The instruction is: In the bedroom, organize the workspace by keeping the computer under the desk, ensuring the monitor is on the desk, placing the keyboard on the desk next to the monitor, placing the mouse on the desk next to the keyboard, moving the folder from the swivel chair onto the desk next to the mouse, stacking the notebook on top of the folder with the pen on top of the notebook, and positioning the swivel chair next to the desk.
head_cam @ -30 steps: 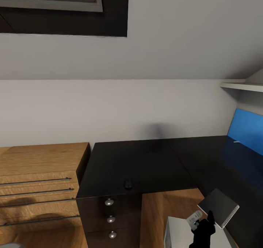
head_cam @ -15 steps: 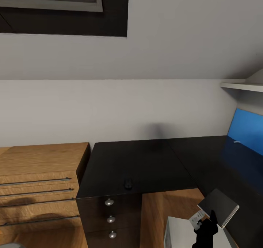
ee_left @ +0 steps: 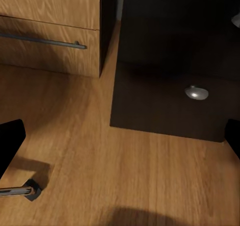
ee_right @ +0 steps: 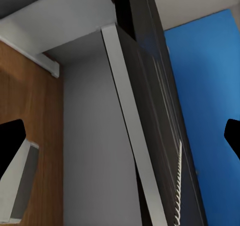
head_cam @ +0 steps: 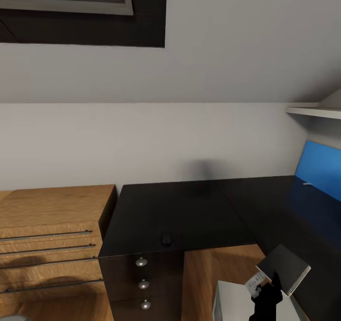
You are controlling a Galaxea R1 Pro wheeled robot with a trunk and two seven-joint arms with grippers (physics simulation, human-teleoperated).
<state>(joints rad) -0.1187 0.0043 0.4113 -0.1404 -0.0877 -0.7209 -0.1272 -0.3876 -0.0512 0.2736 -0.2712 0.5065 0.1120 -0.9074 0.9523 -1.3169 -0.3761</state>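
The right gripper (head_cam: 264, 290) stands low beside the black worktop (head_cam: 189, 212); its fingers (head_cam: 273, 279) are open and empty, clear of the notebook (head_cam: 284, 268), which lies flat on the worktop's edge. The computer (head_cam: 237, 302) sits directly below. The mouse (head_cam: 166, 238) lies well apart, near the worktop's front edge. The left gripper's (ee_left: 120, 151) fingers (ee_left: 10, 141) are spread wide, empty, over the floor (ee_left: 100, 166) by the drawers (ee_left: 170, 106).
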